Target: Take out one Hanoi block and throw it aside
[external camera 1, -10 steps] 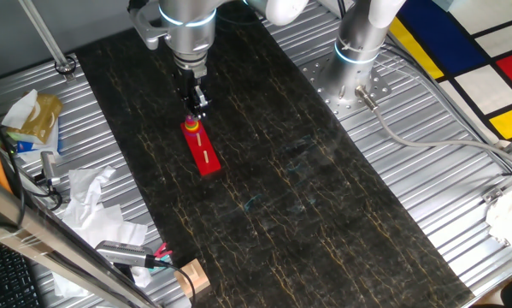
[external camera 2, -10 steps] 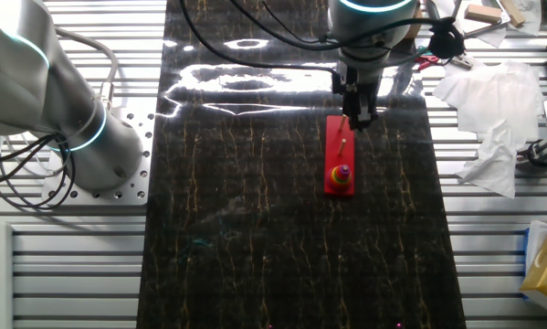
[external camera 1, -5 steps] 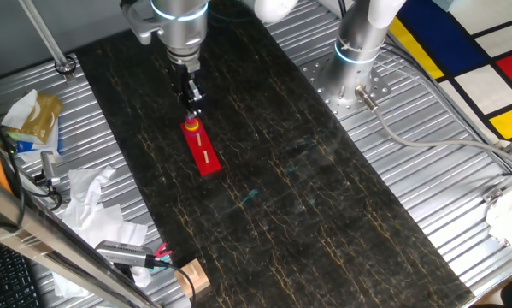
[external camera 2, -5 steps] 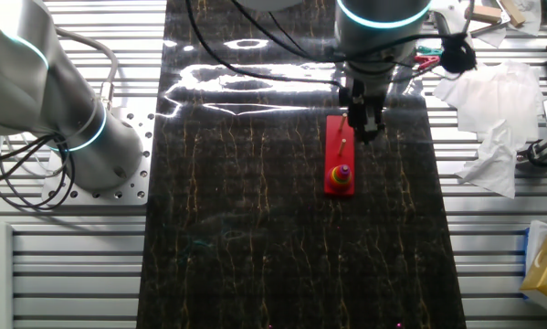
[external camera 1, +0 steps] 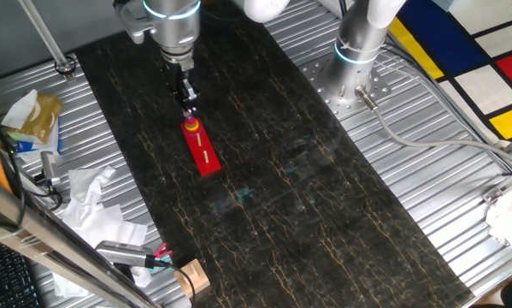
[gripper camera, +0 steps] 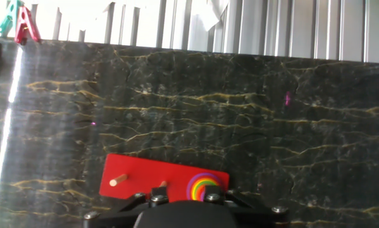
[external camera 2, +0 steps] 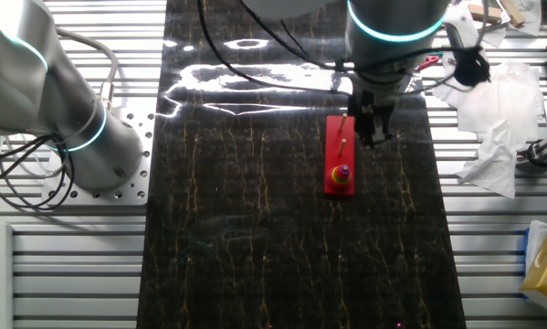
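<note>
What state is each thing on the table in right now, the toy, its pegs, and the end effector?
Red base: flat on the dark mat, untouched.
Stack of rings: on its end peg, none removed.
Two other pegs: bare, upright.
End effector: above the base, holding nothing; partly open.
Crumpled paper: loose beside the mat.

- I'm working in a robotics lab: ribbed aluminium table, dark marbled mat laid down its middle.
- A second arm's base is bolted beside that mat.
- Crumpled paper and cables lie off the mat's edges.
</note>
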You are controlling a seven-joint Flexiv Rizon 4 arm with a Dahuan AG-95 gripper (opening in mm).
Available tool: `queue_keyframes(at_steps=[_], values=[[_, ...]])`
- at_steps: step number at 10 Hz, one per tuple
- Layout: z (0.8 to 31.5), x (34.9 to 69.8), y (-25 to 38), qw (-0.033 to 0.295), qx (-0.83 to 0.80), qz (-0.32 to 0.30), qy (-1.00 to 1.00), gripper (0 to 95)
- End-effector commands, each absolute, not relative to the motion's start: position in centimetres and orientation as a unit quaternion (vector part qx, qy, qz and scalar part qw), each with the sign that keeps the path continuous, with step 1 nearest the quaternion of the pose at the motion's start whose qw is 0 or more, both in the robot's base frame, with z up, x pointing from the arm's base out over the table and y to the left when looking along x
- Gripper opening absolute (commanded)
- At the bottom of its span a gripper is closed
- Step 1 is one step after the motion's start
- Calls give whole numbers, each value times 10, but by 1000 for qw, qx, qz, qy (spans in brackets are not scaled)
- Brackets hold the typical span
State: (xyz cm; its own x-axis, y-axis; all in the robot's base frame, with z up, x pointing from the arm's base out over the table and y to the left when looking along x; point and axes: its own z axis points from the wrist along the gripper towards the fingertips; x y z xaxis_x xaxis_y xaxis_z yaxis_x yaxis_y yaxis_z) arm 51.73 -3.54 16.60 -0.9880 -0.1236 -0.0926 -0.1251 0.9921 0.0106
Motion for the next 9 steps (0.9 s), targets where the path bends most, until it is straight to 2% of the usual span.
queue_keyframes(at_steps=[1,3,4,9], values=[[163,518,-38,47,-61,9,997,190],[160,518,-42,47,-63,12,997,190],[159,518,-44,46,-63,14,997,380],[151,521,-45,37,-62,21,997,380]])
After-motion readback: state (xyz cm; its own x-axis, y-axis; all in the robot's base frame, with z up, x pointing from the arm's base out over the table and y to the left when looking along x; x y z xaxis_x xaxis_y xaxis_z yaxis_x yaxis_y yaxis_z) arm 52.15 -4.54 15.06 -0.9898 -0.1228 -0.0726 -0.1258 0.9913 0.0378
